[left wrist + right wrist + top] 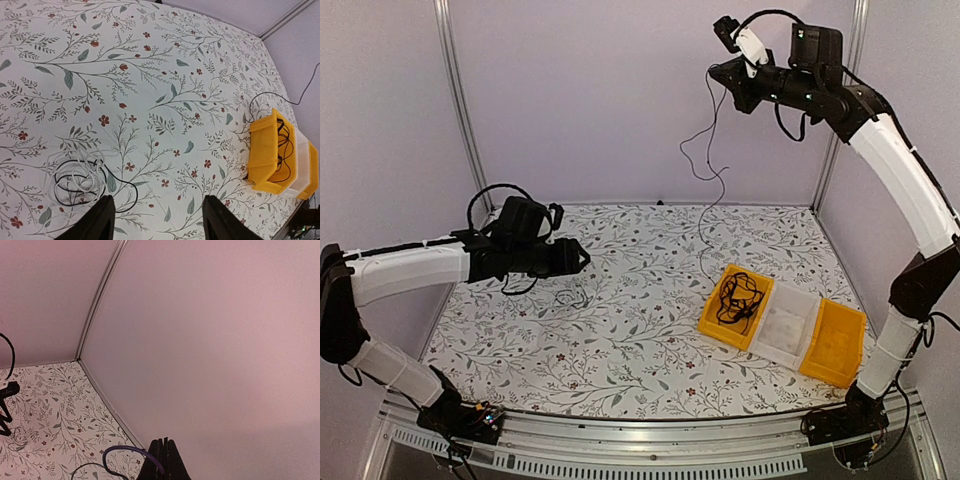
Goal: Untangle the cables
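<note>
A small tangle of cables, white loops mixed with a black cord, lies on the floral table; in the top view this tangle sits just below my left gripper. The left gripper hovers open above the table with nothing between its fingers, the tangle beside its left finger. My right gripper is raised high at the back and is shut on a thin black cable. That cable hangs down to more black cables in a yellow bin. In the right wrist view the jaws are pressed together, with a dark cable looping out.
Three bins stand in a row at the right front: a yellow bin, a clear bin and another yellow bin. The same yellow bin shows in the left wrist view. Walls enclose the table at the back and sides.
</note>
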You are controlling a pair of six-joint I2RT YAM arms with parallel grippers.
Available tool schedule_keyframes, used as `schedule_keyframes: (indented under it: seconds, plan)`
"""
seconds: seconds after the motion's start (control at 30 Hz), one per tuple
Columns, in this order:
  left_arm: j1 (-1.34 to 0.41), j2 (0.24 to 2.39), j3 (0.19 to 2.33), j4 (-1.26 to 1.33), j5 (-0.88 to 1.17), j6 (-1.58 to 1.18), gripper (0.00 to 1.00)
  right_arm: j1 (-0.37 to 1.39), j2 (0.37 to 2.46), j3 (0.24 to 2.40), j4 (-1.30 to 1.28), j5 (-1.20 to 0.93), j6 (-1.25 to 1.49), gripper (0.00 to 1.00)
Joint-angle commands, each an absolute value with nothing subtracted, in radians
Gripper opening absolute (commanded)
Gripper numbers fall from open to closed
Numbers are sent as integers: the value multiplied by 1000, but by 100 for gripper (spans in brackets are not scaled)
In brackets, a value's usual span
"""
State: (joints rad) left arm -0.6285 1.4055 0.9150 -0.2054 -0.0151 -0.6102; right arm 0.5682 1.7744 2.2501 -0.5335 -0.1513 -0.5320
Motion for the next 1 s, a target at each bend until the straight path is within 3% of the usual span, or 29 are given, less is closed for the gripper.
schedule_keyframes:
  seconds: [0.0,0.67,0.97]
  plan:
    - [-634,1359,956,-340,36,-638,62,563,1706,2278,-570,-111,-541,0]
    - [-641,1558,1105,-187,70,-564,55,563,1487,2340,-617,72,-650,0]
    - [-642,1621,1178,-205,83,-522,55,552,1369,2172,-624,119,-712,0]
